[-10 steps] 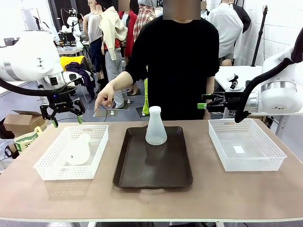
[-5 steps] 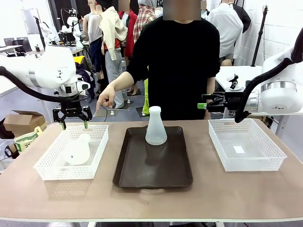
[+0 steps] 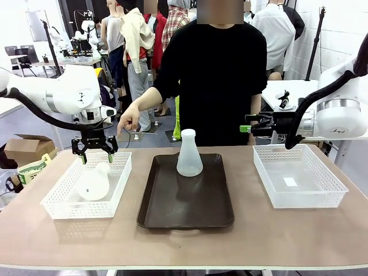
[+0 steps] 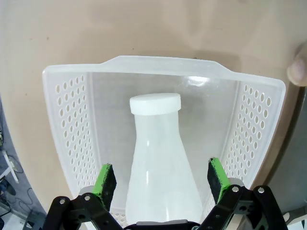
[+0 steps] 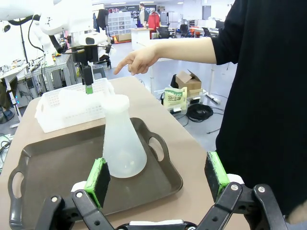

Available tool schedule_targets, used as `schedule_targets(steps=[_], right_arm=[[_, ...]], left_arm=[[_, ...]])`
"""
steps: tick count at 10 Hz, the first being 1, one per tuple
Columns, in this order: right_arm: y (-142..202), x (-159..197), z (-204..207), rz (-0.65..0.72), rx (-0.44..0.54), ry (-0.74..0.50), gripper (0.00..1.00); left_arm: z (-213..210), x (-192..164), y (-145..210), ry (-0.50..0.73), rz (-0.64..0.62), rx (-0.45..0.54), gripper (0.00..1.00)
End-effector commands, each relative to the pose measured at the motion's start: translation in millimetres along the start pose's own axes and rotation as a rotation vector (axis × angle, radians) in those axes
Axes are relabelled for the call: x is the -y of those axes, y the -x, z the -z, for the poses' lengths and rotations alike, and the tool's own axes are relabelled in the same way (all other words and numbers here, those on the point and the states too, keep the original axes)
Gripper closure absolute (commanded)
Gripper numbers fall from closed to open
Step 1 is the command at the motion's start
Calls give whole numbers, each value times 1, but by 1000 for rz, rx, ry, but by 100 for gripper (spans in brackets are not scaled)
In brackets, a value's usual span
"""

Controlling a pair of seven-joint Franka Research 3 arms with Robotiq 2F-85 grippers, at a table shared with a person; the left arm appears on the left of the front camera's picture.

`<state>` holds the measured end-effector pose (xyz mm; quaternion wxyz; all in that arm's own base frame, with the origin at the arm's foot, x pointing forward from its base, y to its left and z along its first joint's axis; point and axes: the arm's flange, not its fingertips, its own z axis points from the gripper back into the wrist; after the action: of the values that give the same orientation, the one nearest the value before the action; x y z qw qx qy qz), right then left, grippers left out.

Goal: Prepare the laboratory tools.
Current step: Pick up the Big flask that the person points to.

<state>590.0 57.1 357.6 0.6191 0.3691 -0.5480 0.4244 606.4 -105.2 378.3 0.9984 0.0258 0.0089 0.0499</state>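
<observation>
One frosted white conical flask (image 3: 95,183) (image 4: 160,163) lies on its side in the left white mesh basket (image 3: 63,202) (image 4: 72,129). My left gripper (image 3: 95,154) (image 4: 162,179) hangs open just above it, green pads on either side of the flask's body. A second flask (image 3: 189,154) (image 5: 122,139) stands upright on the dark brown tray (image 3: 187,215) (image 5: 48,163). My right gripper (image 3: 246,125) (image 5: 158,179) is open, held in the air beyond the table's far right, level with that flask and empty.
An empty white mesh basket (image 3: 299,198) sits at the right of the table. The person stands behind the tray, one hand (image 3: 127,119) (image 5: 139,60) pointing down over the far edge by the left basket.
My left arm has swung right and down from above the basket's far left corner to above the flask in the left basket. The right arm and the person's hand have stayed put.
</observation>
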Motion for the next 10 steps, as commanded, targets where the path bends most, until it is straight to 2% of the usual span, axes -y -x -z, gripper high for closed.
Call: schedule_targets(steps=[1, 2, 5, 10], right_arm=[[0, -1, 1, 3, -5, 4, 0], [0, -1, 1, 3, -5, 4, 0], [0, -1, 1, 3, -5, 4, 0], [0, -1, 1, 3, -5, 4, 0]], left_arm=[[12, -4, -4, 48, 19, 28, 0], [16, -6, -7, 83, 21, 18, 0], [32, -9, -11, 70, 46, 23, 0], [42, -14, -13, 89, 17, 23, 0]])
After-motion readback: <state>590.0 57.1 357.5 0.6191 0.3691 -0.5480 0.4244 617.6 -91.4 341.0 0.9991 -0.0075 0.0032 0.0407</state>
